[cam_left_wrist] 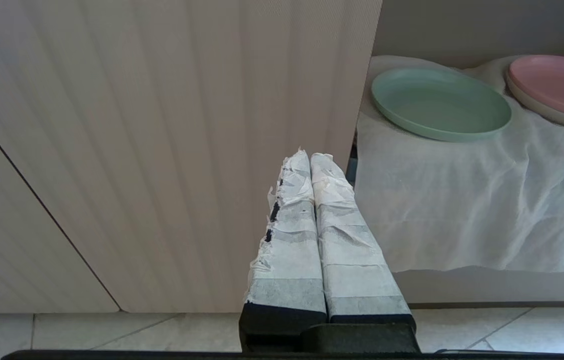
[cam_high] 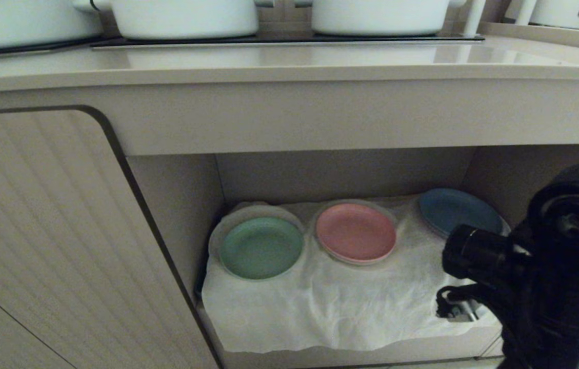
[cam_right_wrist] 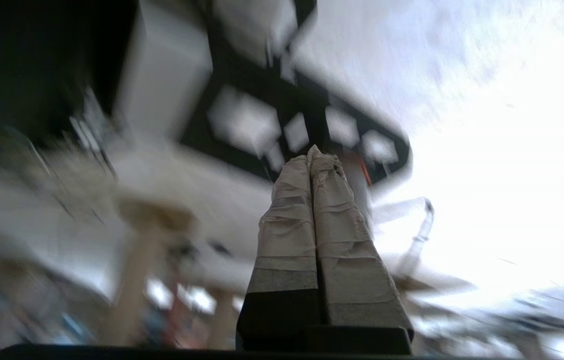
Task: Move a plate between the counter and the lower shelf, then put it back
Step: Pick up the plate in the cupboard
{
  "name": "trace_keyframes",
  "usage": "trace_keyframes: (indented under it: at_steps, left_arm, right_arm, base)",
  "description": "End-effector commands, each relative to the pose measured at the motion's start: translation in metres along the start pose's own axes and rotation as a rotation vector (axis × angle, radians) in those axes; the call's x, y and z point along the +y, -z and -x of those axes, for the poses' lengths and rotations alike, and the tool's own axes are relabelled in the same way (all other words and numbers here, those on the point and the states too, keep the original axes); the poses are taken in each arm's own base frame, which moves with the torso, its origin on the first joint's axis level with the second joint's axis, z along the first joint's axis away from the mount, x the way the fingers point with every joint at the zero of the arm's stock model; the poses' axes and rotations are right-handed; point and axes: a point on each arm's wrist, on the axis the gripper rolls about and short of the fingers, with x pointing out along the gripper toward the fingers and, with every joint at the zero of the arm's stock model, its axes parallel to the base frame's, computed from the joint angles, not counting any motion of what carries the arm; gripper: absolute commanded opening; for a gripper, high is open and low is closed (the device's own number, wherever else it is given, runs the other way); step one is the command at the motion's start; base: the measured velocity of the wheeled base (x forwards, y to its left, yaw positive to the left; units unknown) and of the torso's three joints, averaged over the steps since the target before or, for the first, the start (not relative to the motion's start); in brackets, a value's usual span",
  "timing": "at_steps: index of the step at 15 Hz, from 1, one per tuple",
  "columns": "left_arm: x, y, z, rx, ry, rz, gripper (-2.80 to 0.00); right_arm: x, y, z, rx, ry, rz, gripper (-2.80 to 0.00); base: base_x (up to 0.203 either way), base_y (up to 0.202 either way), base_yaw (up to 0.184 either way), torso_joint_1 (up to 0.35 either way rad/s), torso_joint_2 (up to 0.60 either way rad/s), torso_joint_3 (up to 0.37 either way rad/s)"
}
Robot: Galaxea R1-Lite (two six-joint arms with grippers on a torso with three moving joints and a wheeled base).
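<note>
plate (cam_high: 261, 247) — back-left corner of the lower shelf (cam_high: 330, 307), flat | right gripper (cam_right_wrist: 313, 160) clamped empty, pointing away | left gripper (cam_left_wrist: 310, 160) closed, nearer — plate lies ahead, toward the shelf's open side

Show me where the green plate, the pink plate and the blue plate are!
green plate (cam_high: 261, 247), head view, middle of its flat inside.
pink plate (cam_high: 355, 232), head view, middle of its flat inside.
blue plate (cam_high: 456, 210), head view, the bare part above the robot's arm.
</note>
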Motion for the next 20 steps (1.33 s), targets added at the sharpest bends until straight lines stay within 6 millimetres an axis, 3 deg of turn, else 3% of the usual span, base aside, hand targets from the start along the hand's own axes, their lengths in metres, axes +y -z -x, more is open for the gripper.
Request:
trace_keyframes:
  at_steps: [1, 5, 8, 10, 14, 16, 20]
  left_arm:
    - [0.0, 0.0, 0.0, -0.001, 0.0, 0.001, -2.8]
    - [0.0, 0.0, 0.0, -0.001, 0.0, 0.001, -2.8]
    - [0.0, 0.0, 0.0, -0.001, 0.0, 0.001, -2.8]
    - [0.0, 0.0, 0.0, -0.001, 0.0, 0.001, -2.8]
    - [0.0, 0.0, 0.0, -0.001, 0.0, 0.001, -2.8]
    - [0.0, 0.0, 0.0, -0.001, 0.0, 0.001, -2.8]
    - [0.0, 0.0, 0.0, -0.001, 0.0, 0.001, -2.8]
  right_arm:
    - [-0.008, 0.041, 0.014, 0.062, -0.017, 0.123, -2.8]
    - [-0.014, 0.089, 0.008, 0.152, -0.019, 0.137, -2.8]
    - [-0.017, 0.103, 0.0, 0.13, 0.055, 0.137, -2.8]
    - [-0.022, 0.097, -0.002, -0.065, 0.038, 0.096, -2.8]
    - [-0.035, 0.108, -0.014, -0.612, 0.012, -0.011, -2.8]
    - [-0.038, 0.117, -0.031, -0.798, 0.058, -0.047, -2.8]
    - [-0.036, 0.139, -0.089, -1.089, 0.181, -0.118, -2.8]
  base:
    - [0.0, 0.0, 0.0, 0.0, 0.0, 0.0]
    - [0.0, 0.0, 0.0, 0.0, 0.0, 0.0]
    - [0.0, 0.0, 0.0, 0.0, 0.0, 0.0]
    - [0.0, 0.0, 0.0, 0.0, 0.0, 0.0]
    - [0.0, 0.0, 0.0, 0.0, 0.0, 0.0]
    - [0.0, 0.0, 0.0, 0.0, 0.0, 0.0]
    - [0.0, 0.0, 0.0, 0.0, 0.0, 0.0]
